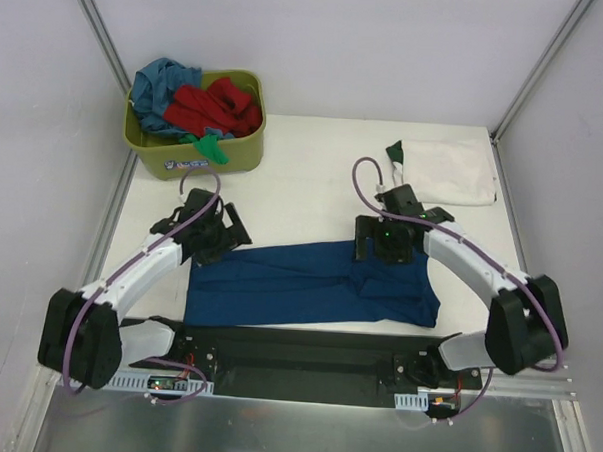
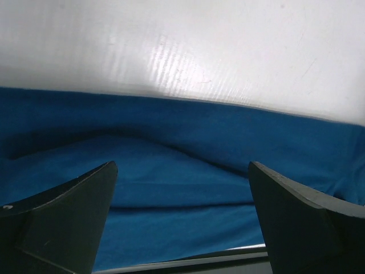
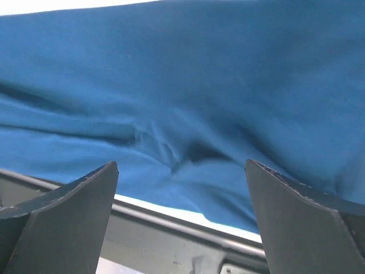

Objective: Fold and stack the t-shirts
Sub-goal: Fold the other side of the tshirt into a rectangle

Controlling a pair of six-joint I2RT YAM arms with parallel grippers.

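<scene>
A dark blue t-shirt (image 1: 309,284) lies folded into a long band across the near part of the table, filling the lower half of the left wrist view (image 2: 171,188) and most of the right wrist view (image 3: 188,85). My left gripper (image 1: 213,234) hangs open over its left end (image 2: 182,171), nothing between the fingers. My right gripper (image 1: 384,243) stands open over its right part (image 3: 181,168), also holding nothing. A folded white t-shirt (image 1: 446,170) lies at the back right with a dark green one (image 1: 395,151) showing at its left edge.
An olive-green tub (image 1: 200,154) at the back left holds red (image 1: 212,106), teal (image 1: 158,84) and green (image 1: 207,148) t-shirts. The dark base rail (image 1: 306,351) runs along the table's near edge. White enclosure walls stand on three sides.
</scene>
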